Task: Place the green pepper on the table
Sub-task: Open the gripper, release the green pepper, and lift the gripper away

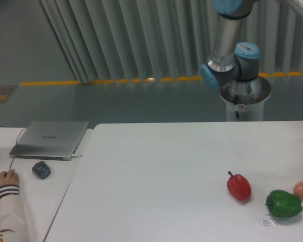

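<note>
While cropped: arm (227, 45), fingers unseen.

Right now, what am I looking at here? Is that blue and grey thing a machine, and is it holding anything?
Yes, it is a robot arm on a pedestal behind the white table, filmed by one fixed camera in front of the table. Its gripper is out of the picture, so nothing is seen being held. On the table lie a green pepper, a red pepper and a small orange egg-shaped thing. At left, on a separate desk, sit a laptop and a mouse, and a person's hand rests there.
</note>
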